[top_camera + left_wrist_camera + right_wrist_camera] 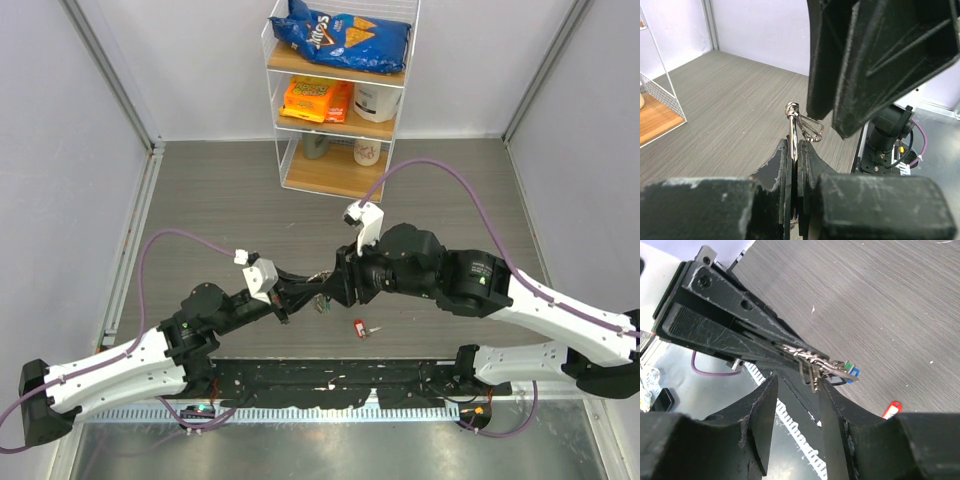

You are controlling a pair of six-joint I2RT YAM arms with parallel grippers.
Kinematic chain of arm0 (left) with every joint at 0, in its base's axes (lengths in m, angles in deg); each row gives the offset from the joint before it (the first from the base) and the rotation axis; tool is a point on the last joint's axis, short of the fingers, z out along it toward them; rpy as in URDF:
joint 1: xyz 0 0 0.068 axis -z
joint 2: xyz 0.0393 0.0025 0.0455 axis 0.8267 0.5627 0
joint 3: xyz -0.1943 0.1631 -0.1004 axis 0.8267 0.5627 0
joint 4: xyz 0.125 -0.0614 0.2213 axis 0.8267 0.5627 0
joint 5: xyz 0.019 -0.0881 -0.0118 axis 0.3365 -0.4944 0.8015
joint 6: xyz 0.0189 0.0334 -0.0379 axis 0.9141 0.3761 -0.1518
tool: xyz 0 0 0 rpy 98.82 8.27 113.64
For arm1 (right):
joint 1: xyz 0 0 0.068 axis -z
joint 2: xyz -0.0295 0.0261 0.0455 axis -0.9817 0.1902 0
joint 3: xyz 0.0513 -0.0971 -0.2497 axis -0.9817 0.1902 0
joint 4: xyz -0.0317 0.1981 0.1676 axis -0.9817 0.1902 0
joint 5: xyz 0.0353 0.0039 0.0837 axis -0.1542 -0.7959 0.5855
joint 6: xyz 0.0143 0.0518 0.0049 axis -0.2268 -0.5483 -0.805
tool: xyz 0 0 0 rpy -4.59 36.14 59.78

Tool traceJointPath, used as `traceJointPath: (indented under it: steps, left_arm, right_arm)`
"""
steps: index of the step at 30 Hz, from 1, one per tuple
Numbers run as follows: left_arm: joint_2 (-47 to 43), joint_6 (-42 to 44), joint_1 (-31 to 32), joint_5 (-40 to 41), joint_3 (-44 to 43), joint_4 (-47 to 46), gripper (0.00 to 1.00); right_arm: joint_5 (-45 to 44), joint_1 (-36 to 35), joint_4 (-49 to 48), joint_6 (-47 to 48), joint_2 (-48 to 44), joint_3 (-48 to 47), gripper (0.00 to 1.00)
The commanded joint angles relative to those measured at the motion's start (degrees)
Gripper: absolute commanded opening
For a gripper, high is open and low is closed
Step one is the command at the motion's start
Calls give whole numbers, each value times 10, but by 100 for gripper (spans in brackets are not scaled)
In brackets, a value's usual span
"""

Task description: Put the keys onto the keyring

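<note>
Nearest the table's (200, 190) near edge, right of its middle, a small red-headed silver key (358, 327) lies flat and loose, apart from both arms, so this one is not yet threaded. Just beyond it, above the middle of the table, the two arms meet tip to tip. The left gripper (794, 150) is clenched on the thin round silver wire keyring (793, 125), pinching it edge-on so that the ring stands up out of the fingertips, clear of the table. The right gripper (797, 384) faces it with its fingers apart, astride the end of the ring; I see nothing pinched between them. In the same part of the picture are two tiny keys with green and blue plastic heads (850, 371). The coils are too small to tell whether these keys are on the ring at all, partway onto it or fully seated. So I can't say how far the job has got, only that the red key is left to fetch and work on. Against the far edge stands a clear rack with wooden shelves (320, 172), holding snack packets and not involved.
</note>
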Motion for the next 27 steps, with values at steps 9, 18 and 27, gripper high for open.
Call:
traceJointPath:
  steps: [9,18,27]
  left_arm:
    - [-24,-6,0,10,-9,-25,0]
    - [-25,-8,1,4,-7,-30,0]
    - [-21,-12,1,-5,-7,-34,0]
  right_arm:
    - [-41,-36,-15,-1,10,-25,36]
    - [-71,-36,4,2,1,-26,31]
    - [-78,-36,4,7,-1,-30,22]
